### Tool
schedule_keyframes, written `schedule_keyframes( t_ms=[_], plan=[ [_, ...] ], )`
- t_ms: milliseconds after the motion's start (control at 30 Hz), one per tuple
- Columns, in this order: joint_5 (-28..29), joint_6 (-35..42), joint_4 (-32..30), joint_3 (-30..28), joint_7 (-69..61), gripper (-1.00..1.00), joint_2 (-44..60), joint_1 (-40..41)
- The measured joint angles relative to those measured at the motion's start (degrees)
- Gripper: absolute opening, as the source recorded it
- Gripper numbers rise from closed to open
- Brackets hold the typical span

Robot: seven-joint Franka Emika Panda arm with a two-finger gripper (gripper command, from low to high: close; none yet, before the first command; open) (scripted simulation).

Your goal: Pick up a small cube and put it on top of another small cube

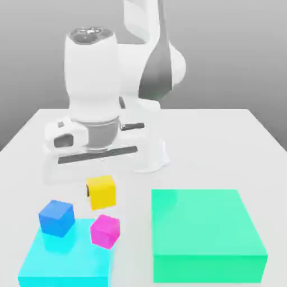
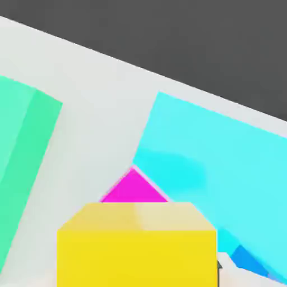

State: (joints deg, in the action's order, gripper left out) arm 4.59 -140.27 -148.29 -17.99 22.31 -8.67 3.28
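The small yellow cube (image 1: 101, 192) hangs just under my hand, a little above the table, with my gripper (image 1: 101, 188) shut on it. In the hand view the yellow cube (image 2: 137, 246) sits close up, and the tip of a magenta cube (image 2: 133, 188) shows right beyond it. In the exterior view the magenta cube (image 1: 105, 230) stands just in front of and below the yellow one, at the far right corner of a flat cyan block (image 1: 64, 263). A blue cube (image 1: 56, 217) rests on the cyan block's far left part.
A large green block (image 1: 204, 235) lies on the white table (image 1: 224, 140) at the exterior view's right, with a strip of bare table between it and the cyan block (image 2: 218, 151). The arm's base and white hand rise behind the cubes.
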Motion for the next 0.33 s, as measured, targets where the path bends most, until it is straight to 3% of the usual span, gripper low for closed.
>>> schedule_keyframes(
  t_ms=[200,233,333],
  plan=[
    [-4.1,-6.9,-0.9,-2.6,-0.4,-1.0,6.7,2.1],
    [-4.8,-8.7,-1.2,-2.8,-1.0,1.0,8.2,1.9],
    [-4.8,-8.7,-1.2,-2.8,-1.0,1.0,8.2,1.8]
  ],
)
